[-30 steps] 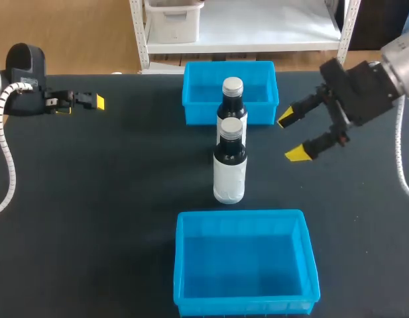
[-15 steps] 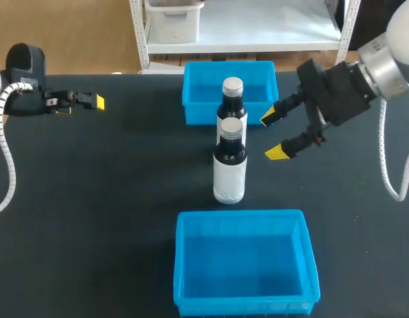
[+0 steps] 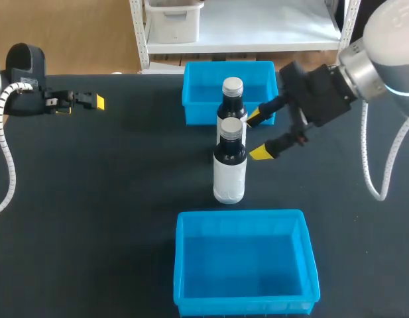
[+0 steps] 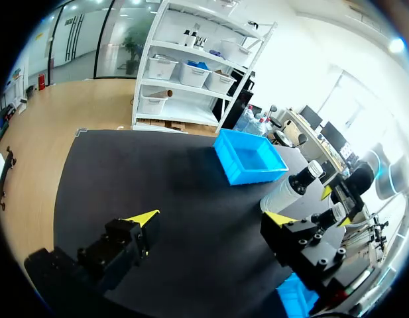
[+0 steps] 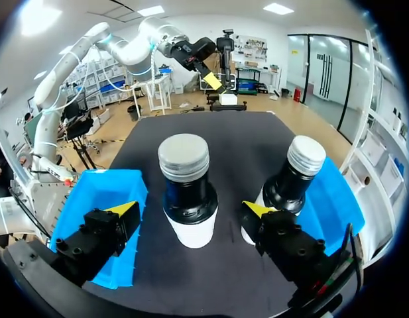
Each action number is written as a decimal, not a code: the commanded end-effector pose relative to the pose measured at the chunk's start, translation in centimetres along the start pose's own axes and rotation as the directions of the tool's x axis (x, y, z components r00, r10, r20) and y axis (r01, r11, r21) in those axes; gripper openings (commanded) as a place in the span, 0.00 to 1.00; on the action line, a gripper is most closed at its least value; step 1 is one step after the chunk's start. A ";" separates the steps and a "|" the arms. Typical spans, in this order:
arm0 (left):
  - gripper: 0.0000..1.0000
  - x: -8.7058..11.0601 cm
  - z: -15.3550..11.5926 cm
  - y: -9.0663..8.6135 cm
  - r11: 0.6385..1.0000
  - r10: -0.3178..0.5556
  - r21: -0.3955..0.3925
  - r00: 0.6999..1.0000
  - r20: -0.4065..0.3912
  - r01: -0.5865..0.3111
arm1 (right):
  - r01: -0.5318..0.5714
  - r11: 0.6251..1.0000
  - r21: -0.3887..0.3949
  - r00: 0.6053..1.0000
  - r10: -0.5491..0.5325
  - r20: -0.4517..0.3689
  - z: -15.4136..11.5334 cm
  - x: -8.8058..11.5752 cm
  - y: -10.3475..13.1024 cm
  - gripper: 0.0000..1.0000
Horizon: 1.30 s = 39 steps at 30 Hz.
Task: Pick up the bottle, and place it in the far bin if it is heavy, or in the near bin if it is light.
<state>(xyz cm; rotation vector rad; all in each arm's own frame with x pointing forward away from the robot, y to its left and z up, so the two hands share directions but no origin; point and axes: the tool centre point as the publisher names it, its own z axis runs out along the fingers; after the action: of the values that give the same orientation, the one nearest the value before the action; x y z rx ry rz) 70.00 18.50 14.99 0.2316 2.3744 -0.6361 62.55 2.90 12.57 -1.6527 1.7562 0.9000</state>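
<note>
The right gripper (image 3: 257, 136) is being held with its jaws apart, clamped on nothing. The nearer bottle (image 5: 185, 192) is standing just ahead, in line with the gap between the fingers. A second bottle (image 5: 293, 175) is standing just beyond one finger. A risk is being noted: that finger could clip the second bottle, toppling both. The left gripper (image 4: 212, 218) is being held open, well apart from both.

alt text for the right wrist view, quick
Open right gripper lined up on a capped bottle just ahead of its tips. A second bottle stands beside it, and the near bin and far bin flank the pair.
</note>
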 end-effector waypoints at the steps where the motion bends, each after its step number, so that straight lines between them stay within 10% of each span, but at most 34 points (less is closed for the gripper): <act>1: 1.00 0.0 0.0 0.0 1.000 0.000 0.000 1.000 0.000 0.000 | -0.003 1.000 -0.008 1.000 0.003 0.001 1.0 -0.3 -0.8 1.00; 39: 1.00 0.0 0.0 0.0 1.000 0.000 0.000 1.000 0.000 0.000 | 0.009 0.999 -0.052 0.999 -0.007 0.038 3.8 -2.2 0.6 1.00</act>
<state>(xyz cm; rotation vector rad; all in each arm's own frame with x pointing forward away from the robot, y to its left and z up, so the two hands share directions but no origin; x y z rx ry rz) 70.00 18.50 14.99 0.2316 2.3744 -0.6361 61.86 7.18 12.06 -1.6642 1.7162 0.9699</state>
